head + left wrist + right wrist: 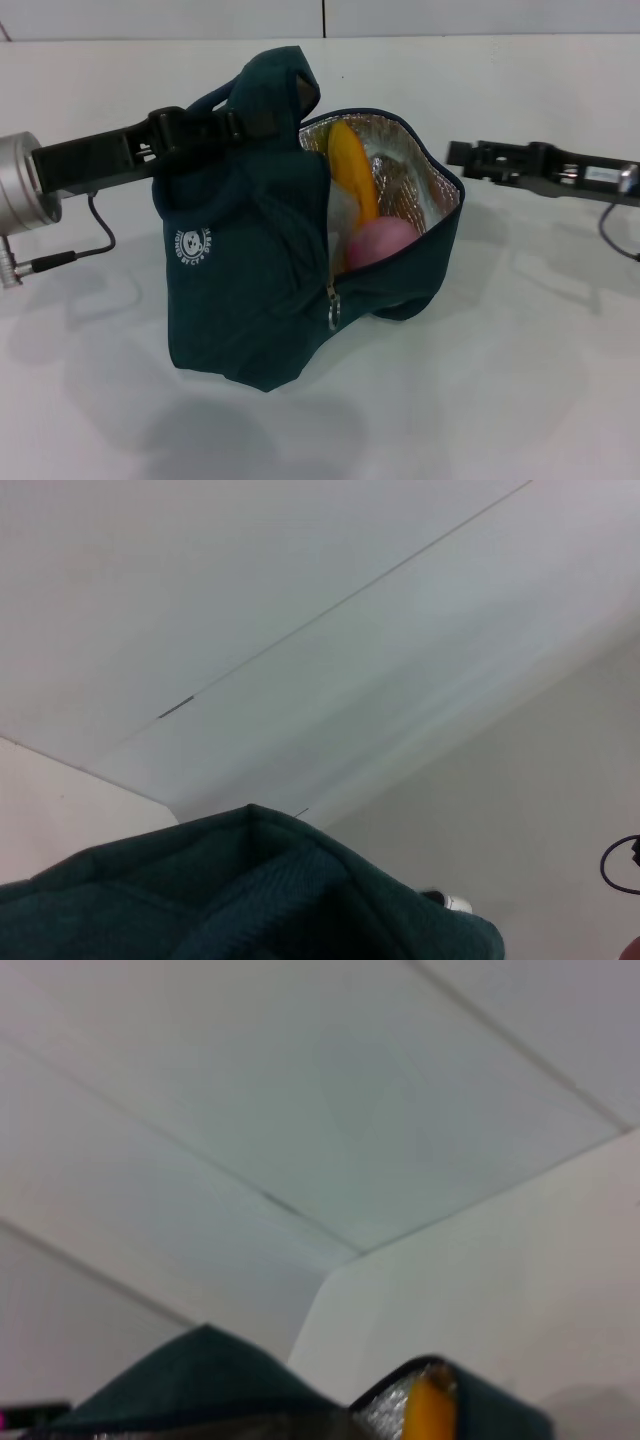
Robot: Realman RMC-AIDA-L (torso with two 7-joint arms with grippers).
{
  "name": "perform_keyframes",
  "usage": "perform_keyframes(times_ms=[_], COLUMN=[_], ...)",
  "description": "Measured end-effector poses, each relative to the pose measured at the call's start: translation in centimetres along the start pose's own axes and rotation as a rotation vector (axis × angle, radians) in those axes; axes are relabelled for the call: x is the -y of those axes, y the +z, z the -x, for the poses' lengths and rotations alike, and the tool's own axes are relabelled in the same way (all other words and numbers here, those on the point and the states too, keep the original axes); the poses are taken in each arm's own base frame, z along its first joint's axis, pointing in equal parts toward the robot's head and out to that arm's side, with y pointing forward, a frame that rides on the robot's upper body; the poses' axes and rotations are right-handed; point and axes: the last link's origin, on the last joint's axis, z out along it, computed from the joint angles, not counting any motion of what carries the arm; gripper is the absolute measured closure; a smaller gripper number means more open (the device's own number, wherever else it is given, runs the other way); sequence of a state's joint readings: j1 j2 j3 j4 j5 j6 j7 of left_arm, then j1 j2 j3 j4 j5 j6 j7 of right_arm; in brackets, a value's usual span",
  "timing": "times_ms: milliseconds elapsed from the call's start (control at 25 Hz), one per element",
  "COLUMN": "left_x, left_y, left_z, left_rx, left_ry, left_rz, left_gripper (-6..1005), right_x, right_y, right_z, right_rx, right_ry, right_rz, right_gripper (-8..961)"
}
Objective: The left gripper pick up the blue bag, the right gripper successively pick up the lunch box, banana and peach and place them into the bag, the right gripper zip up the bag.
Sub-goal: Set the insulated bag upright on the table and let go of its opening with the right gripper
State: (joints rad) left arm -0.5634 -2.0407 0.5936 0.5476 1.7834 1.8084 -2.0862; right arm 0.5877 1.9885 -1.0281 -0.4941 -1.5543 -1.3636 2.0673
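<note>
The blue bag (250,280) stands on the white table with its top open and its silver foil lining (405,185) showing. My left gripper (245,122) is shut on the bag's handles and holds them up. Inside the bag, the yellow-orange banana (355,170) stands on end, the pink peach (380,242) lies below it, and a pale clear edge of the lunch box (341,218) shows beside them. The ring zipper pull (332,306) hangs at the low front end of the opening. My right gripper (458,154) hovers just right of the bag's rim, apart from it. In the right wrist view, the banana (430,1415) and the bag (200,1385) show.
The bag sits on the white table (520,380), which runs back to a pale wall (450,15). A thin cable (70,255) hangs from my left arm's silver joint (25,185). In the left wrist view, the bag's teal fabric (250,900) shows against the wall.
</note>
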Motion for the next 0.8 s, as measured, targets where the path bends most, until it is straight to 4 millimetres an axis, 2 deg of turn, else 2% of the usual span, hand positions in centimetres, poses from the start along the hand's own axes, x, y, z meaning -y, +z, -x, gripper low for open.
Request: perform_keyframes(times_ms=[120,280,800], left_x=[0.0,0.0,-0.1], left_y=[0.0,0.1,0.4], left_z=[0.0,-0.2,-0.4], left_rx=[-0.001,-0.002,0.003], left_ry=[0.001,0.003,0.008], left_rz=[0.000,0.002,0.006], left_gripper=[927,926,926], right_x=[0.6,1.3,0.9], right_y=[-1.3,-1.8,2.0], right_z=[0.1,-0.6,-1.8], right_rx=[0.030,0.037,-0.052], right_ry=[0.023,0.067,0.090], right_rz=[-0.019,-0.038,-0.035], right_gripper=[334,334,333])
